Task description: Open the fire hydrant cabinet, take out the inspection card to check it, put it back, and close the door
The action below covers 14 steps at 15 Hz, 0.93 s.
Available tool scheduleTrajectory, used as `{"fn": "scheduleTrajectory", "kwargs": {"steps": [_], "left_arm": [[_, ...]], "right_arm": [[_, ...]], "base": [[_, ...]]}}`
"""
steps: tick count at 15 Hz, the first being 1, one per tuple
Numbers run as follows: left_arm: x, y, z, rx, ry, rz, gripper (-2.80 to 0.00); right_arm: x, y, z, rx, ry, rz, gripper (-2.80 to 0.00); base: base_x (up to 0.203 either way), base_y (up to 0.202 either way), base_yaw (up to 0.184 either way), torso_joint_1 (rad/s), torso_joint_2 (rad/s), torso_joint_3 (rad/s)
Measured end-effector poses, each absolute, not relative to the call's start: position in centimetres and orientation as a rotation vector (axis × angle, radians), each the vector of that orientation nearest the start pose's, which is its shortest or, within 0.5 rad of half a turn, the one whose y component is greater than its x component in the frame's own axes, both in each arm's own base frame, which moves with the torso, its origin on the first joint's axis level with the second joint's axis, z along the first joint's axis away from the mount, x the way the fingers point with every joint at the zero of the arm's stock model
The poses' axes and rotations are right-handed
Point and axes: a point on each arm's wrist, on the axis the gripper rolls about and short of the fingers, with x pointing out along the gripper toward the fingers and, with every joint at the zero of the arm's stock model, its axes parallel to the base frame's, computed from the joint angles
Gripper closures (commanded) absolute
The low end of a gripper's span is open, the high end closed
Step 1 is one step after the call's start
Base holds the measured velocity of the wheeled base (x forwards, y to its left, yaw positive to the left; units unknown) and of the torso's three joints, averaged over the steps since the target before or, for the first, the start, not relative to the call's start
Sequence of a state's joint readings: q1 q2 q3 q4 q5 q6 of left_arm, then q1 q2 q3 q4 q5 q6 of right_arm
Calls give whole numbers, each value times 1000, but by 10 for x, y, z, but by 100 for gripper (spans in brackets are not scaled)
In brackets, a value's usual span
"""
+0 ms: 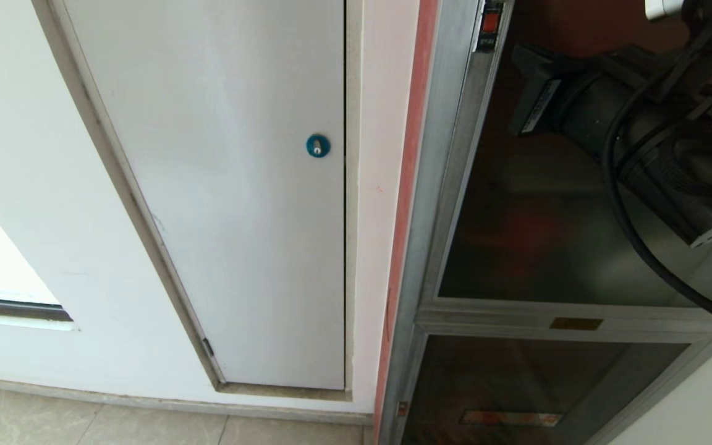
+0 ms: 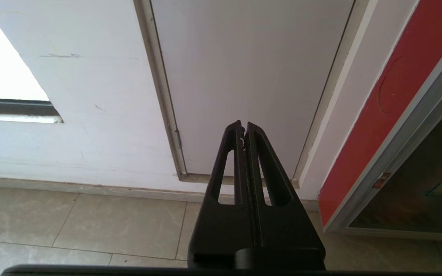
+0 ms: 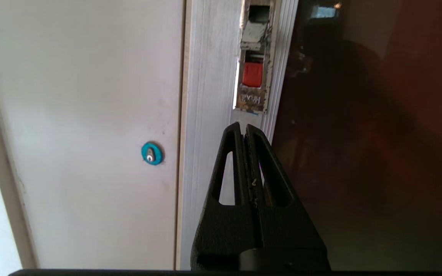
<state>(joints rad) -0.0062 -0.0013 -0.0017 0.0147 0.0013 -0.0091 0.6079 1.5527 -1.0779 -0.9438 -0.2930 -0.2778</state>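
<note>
White wall; latch (image 3: 252, 74) perhaps just beyond right gripper (image 3: 243, 128).

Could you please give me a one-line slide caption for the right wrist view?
Shut right gripper points at the red latch on the closed door.

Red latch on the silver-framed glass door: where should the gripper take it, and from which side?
Judging by its pose, the small red latch sits recessed in the silver frame at the edge of the dark tinted glass door, so nothing protrudes to pinch. Better to come straight on from the front and press the red tab with the shut right gripper, already just below it.
</note>
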Motion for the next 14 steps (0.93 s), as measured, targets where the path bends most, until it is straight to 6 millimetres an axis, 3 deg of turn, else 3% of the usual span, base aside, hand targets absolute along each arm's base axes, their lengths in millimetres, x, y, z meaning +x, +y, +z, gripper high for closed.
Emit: {"fn": "scheduleTrajectory", "kwargs": {"steps": [6, 7, 14], "left_arm": [[-23, 0, 74, -8, 12, -5, 0], [-23, 0, 74, -9, 12, -5, 0], [-23, 0, 74, -9, 12, -4, 0]], "right_arm": [[237, 158, 346, -70, -524, 230, 0], [238, 158, 346, -72, -525, 230, -280], [252, 168, 356, -64, -559, 212, -280]], "base": [[0, 0, 0, 0, 0, 0], [0, 0, 0, 0, 0, 0], [0, 0, 0, 0, 0, 0]]}}
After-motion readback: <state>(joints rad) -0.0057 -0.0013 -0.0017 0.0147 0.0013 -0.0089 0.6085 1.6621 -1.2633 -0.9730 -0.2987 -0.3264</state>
